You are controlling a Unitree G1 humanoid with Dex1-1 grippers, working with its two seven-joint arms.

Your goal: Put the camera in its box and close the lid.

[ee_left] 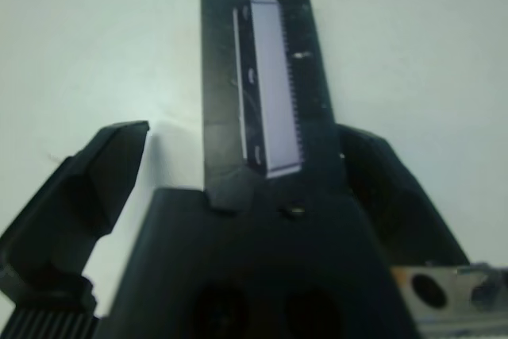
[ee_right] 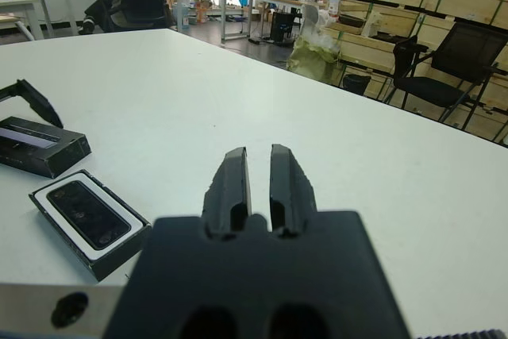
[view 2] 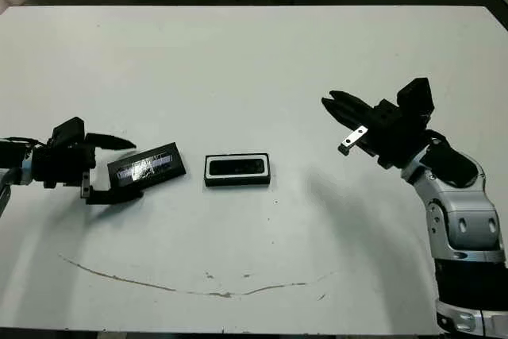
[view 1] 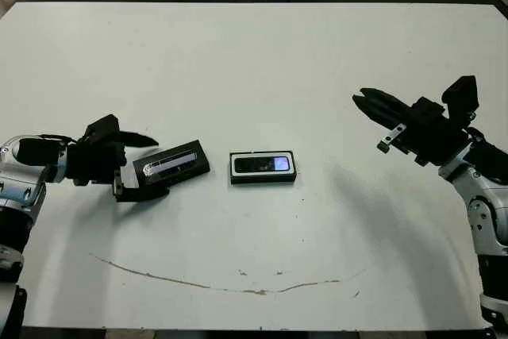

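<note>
The camera (view 1: pixel 263 164) is already seated in the white-lined box (view 1: pixel 263 179), so the step in hand is judged to be fetching the lid (view 1: pixel 171 163). At the left, the left gripper (view 1: pixel 135 166) is held low and slanting down over the table, its fingers spread wide, with the lid's near end lying between them, not yet clamped. Next, a closing of those fingers and a carry over the box just beyond the lid are called for. At the right, the right gripper (view 1: pixel 367 99) is raised well clear, fingers nearly together, nothing held.
</note>
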